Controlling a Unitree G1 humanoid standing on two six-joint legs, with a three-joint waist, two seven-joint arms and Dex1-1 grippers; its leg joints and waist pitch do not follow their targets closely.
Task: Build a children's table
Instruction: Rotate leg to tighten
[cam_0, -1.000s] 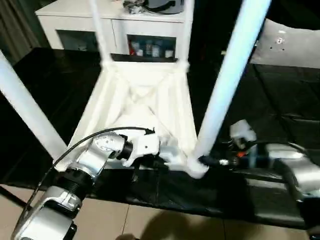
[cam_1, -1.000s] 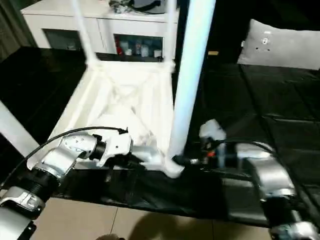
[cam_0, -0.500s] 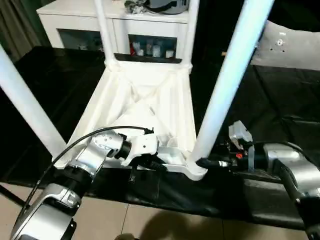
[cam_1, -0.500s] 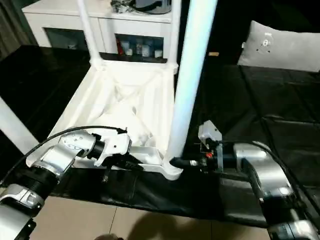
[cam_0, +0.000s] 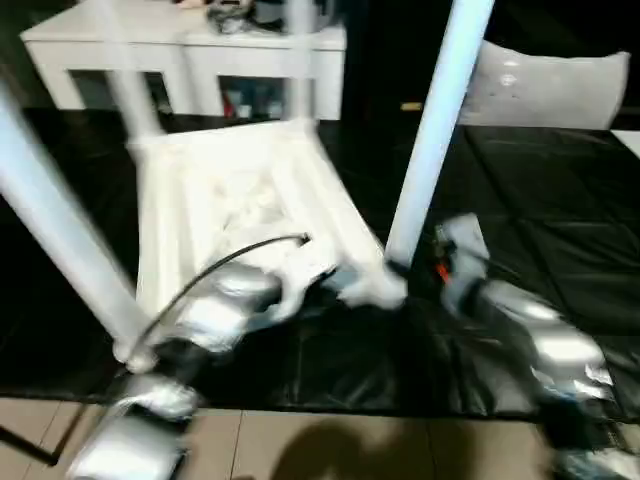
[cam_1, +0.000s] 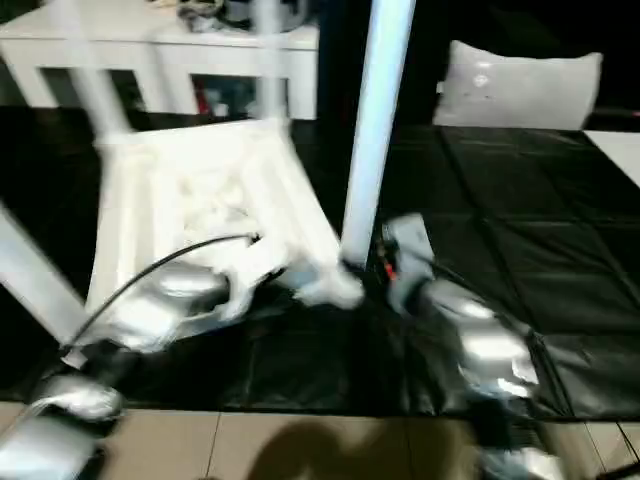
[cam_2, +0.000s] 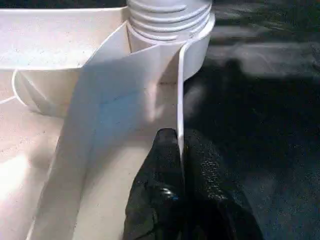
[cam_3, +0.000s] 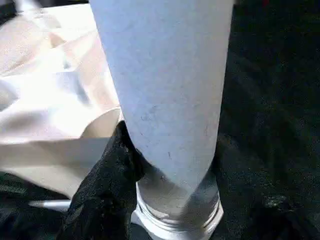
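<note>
At the far left of the head views, one white leg (cam_0: 55, 235) rises slanting from the near left corner of the tabletop (cam_0: 200, 195), which lies upside down on a black mat (cam_0: 560, 200) with its ribbed underside facing up. Two more legs (cam_0: 130, 90) stand at the far corners, blurred, in front of a white cabinet (cam_0: 180, 45) with glass doors and some clutter on top.

The left gripper (cam_2: 179, 165) reaches in over the silver left forearm (cam_0: 215, 310), with a black cable (cam_0: 225, 265) arching above it, to the tabletop's near edge. In the left wrist view its two black fingers (cam_2: 160, 180) are pinched together on the thin upright rim of the tabletop, one finger on each face of the wall, just short of the round corner socket (cam_2: 172, 30) with its threaded collar.

Further right, the fourth leg (cam_0: 430, 130) stands upright in that near right corner socket. The right gripper (cam_3: 170, 165) comes at it from the right over the silver right forearm (cam_0: 530, 340). In the right wrist view its jaws are clamped on the leg's base just above the socket threads; one black finger (cam_3: 107, 190) presses the tube's side, while the other is against its opposite side.

At the far right, a pale pillow (cam_0: 550, 85) lies beyond the mat.
</note>
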